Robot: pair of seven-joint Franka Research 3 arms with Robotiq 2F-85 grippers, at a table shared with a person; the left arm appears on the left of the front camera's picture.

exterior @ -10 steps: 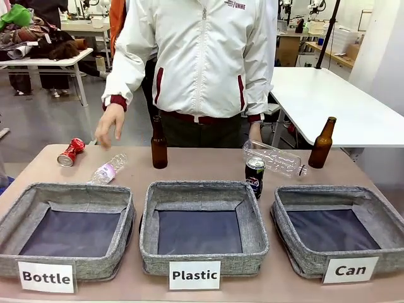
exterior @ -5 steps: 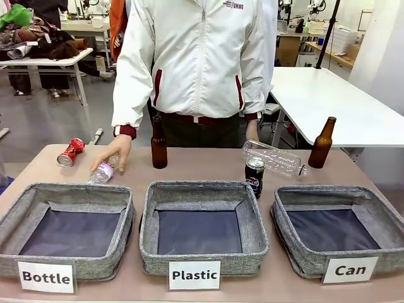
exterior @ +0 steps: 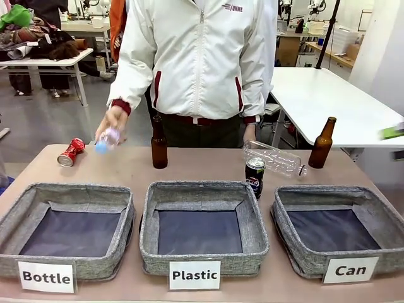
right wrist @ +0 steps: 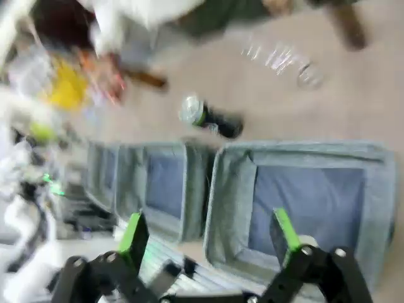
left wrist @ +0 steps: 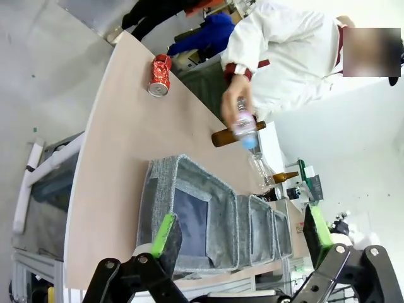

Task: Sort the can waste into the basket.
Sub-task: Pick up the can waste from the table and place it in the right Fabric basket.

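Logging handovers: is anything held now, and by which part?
The person's hand holds a clear plastic bottle by the end opposite its blue cap; left gripper and right gripper empty.

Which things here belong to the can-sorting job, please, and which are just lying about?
Job: dark can; crushed red can; Can basket.
Lying about: middle brown bottle; right brown bottle; clear plastic bottle; small bottle the person holds; Plastic basket; Bottle basket.
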